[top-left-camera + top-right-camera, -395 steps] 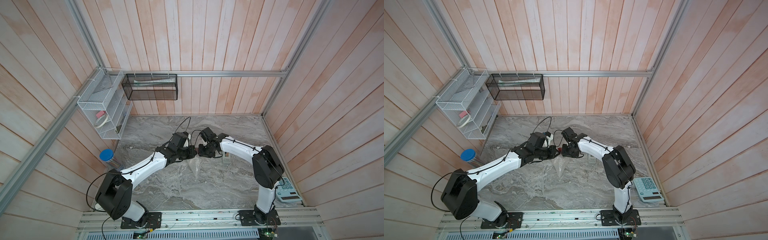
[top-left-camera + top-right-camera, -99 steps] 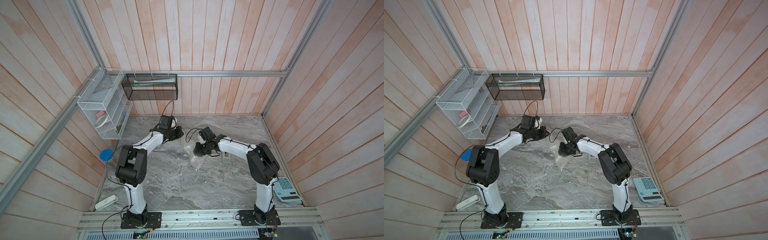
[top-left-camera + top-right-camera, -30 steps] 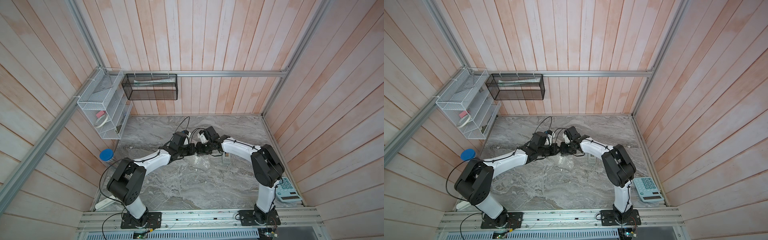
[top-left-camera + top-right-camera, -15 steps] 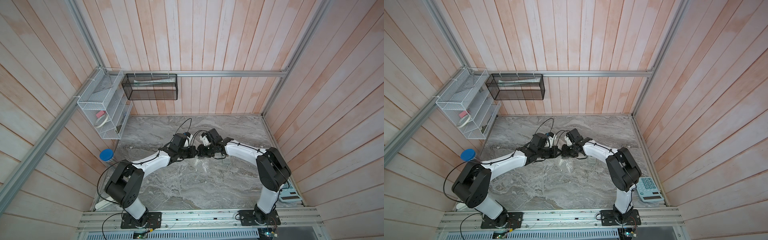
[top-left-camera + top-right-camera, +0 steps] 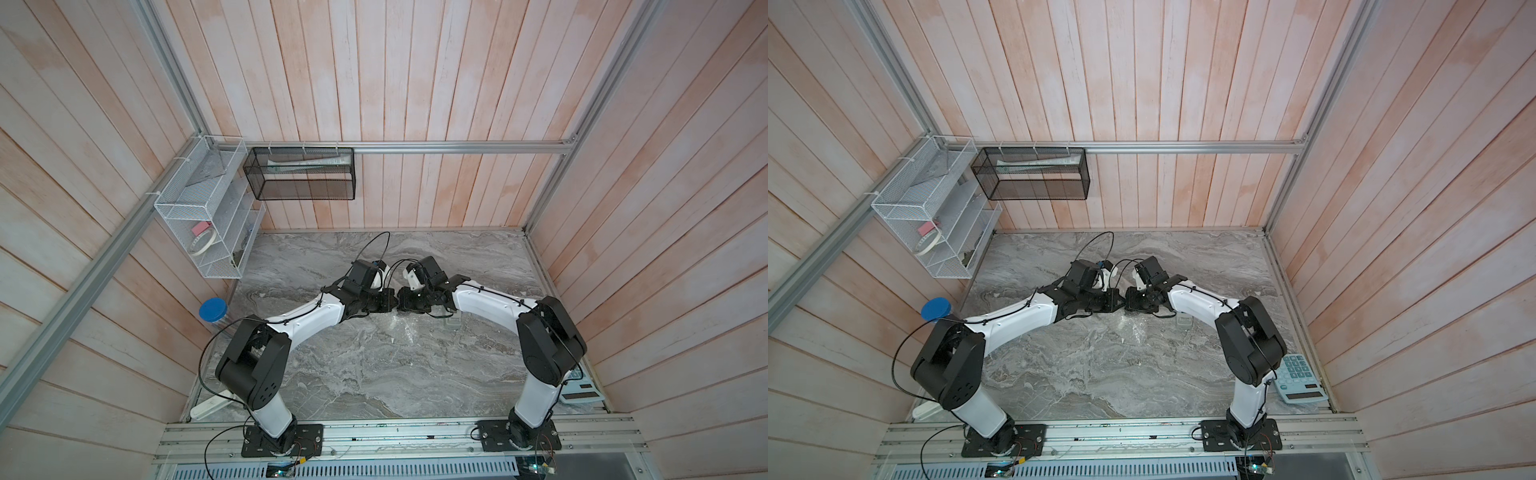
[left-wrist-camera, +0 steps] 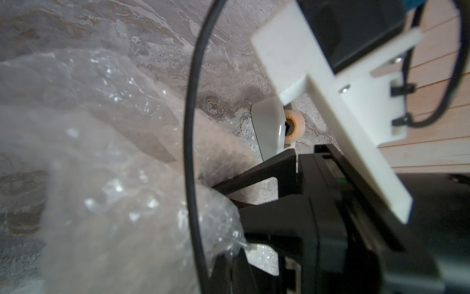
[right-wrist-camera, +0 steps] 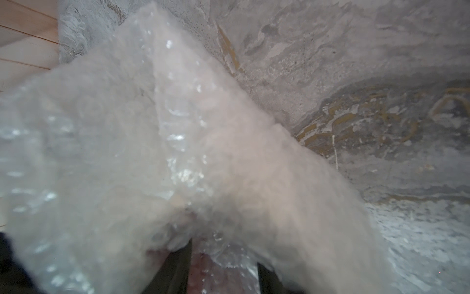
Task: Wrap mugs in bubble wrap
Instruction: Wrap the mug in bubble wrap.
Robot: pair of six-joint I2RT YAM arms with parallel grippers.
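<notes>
Bubble wrap [image 7: 178, 152] bunched at counter [image 5: 374, 386] centre, mug hidden inside, presumably. Left jaws closed tight at 9 o'clock of bundle, likely pinning loose edge; right jaws apart at 3 o'clock, straddling it to steady the roll.

No legible text in any view.
- Calculator [image 5: 1301, 379], lower right of frame on the tabletop [image 5: 1100, 374] in both top views: key legends too small to read.
- Sheet [image 5: 1038, 165] in the black mesh basket [image 5: 1034, 187], upper left: any print too small to tell.
- Tape roll [image 6: 295, 126], centre right in the left wrist view: orange core blurred, no lettering made out.
</notes>
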